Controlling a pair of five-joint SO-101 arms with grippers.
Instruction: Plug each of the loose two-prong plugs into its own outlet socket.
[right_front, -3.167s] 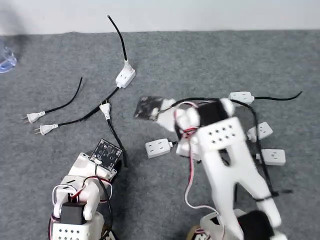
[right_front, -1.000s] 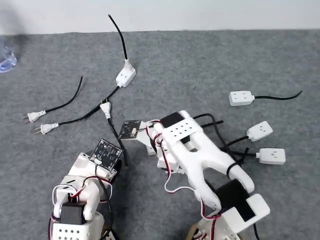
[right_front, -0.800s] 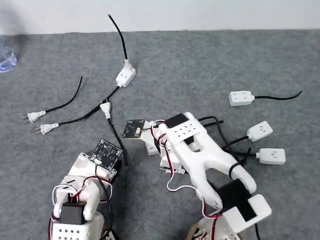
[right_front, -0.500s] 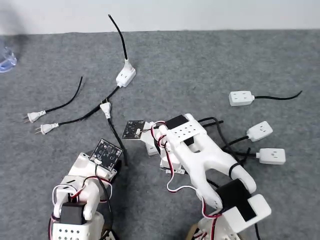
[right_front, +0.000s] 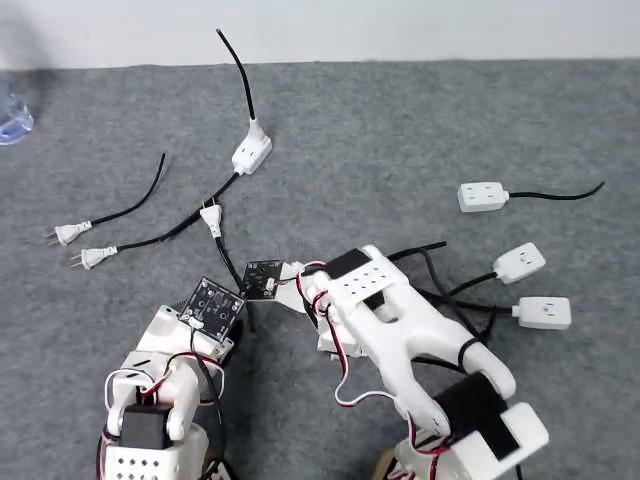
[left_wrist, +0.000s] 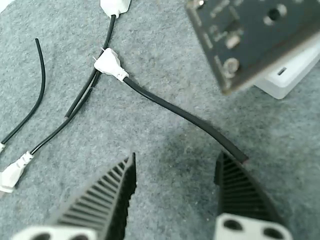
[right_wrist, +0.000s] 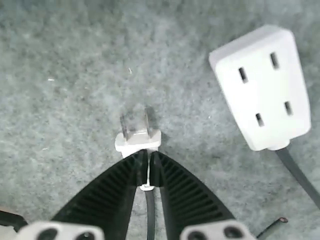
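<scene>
A: Grey carpet (right_front: 400, 130) tabletop. The right gripper (right_wrist: 148, 160) was shut empty over a two-prong plug (right_wrist: 137, 136), with the prongs near a white outlet socket (right_wrist: 260, 87) and not inserted.
B: Left gripper (left_wrist: 172, 175)?
A: Released, above a black cable (left_wrist: 185, 117). Loose plugs (right_front: 92, 259) lay at the table's 9 o'clock and spare sockets (right_front: 482, 196) at 3 o'clock.

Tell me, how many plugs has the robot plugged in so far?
Done: the seated plug looks pushed into the far socket. Under way: the right end effector is shut empty over a plug on the carpet, its prongs not yet in the nearby socket. Left: the outer plug, lower plug and middle plug lie loose, and free sockets wait. The left end effector is open.
</scene>
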